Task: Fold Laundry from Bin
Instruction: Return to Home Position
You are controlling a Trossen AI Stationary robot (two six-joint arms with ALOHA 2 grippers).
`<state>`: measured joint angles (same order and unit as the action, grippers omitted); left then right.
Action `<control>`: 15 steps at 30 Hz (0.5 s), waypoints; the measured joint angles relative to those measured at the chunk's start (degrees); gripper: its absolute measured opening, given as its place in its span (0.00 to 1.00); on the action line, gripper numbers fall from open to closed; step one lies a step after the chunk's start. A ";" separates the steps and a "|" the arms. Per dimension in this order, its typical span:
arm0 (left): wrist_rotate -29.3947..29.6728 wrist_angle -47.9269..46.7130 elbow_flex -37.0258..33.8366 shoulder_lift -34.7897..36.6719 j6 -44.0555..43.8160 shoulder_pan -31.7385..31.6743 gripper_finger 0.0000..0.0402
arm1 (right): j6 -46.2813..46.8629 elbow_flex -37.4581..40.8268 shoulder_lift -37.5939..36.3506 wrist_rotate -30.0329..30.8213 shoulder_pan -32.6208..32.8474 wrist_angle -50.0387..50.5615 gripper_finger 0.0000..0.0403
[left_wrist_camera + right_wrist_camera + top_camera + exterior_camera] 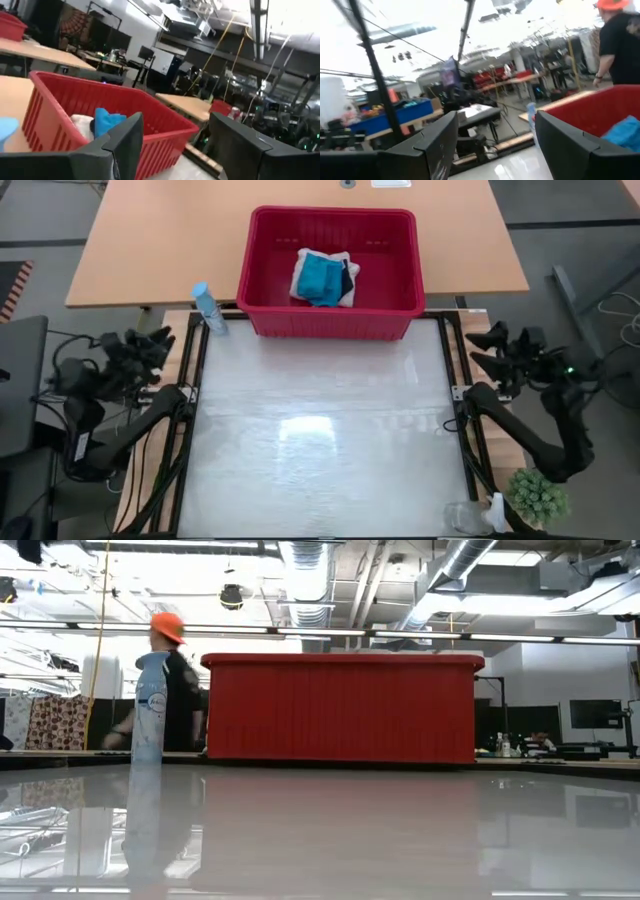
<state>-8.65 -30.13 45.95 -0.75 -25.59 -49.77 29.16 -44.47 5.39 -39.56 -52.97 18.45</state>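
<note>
The laundry [324, 277] lies stacked inside the bin [330, 322]. It is soft, light and floppy, so you should grip the whole stack, not one edge. The left gripper [175, 147] and right gripper [495, 145] move with fingers apart, on each side of the bin.

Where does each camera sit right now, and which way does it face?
High: overhead, straight down on the table; left pincer and right pincer show at its sides.
Low: table height, level toward the bin and bottle; no arm shows.
Left wrist: on that arm, past its open pincer to the bin.
Right wrist: past its open pincer to the bin and a person.
Shared: all see the bin.
</note>
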 joint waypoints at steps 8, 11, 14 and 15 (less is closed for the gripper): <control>-7.97 10.83 -13.51 0.59 -2.14 -3.26 0.54 | 3.46 8.72 -3.74 -2.54 0.09 -7.22 0.71; -12.79 20.76 -20.73 0.47 -6.01 -3.07 0.54 | 2.91 12.06 -4.22 -3.44 0.07 -10.00 0.71; -13.17 30.52 -27.33 0.57 -9.90 -1.53 0.54 | 3.18 16.11 -5.14 -4.26 0.91 -13.40 0.71; -12.96 33.15 -29.42 0.55 -10.73 -0.67 0.54 | 3.92 17.47 -5.14 -4.55 1.44 -15.23 0.71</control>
<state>-21.61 3.02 16.53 -0.21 -36.33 -50.44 33.08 -27.00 0.25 -44.12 -51.54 3.23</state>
